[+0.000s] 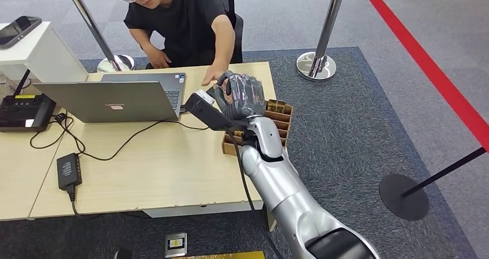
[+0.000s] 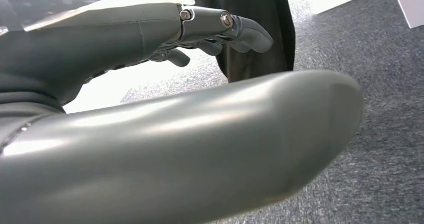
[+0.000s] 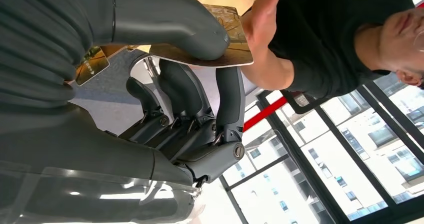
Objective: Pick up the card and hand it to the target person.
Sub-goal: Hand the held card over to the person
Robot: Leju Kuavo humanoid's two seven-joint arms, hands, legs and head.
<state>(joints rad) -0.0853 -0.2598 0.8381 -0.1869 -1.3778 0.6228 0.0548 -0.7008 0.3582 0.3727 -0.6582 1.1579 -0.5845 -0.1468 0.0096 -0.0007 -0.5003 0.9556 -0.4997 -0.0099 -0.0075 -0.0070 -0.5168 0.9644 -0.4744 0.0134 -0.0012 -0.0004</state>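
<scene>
Right hand (image 1: 239, 97) had card (image 3: 220, 49) pinched, thumb on top, finger under. Card's free edge stuck out past fingers, touching person's hand (image 3: 260, 17), which reached in from beyond card. Reckoned I'd just release. Left hand (image 2: 210, 32) hung slack, holding nothing.

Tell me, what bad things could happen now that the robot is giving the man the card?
The card is only pinched between the right hand's thumb and a finger, so it could slip and fall if the hand lets go before the person's hand has a good grip. The person's hand is very close to the robot's fingers, so they might bump. The wooden card box sits just under the hand and could get knocked.
</scene>
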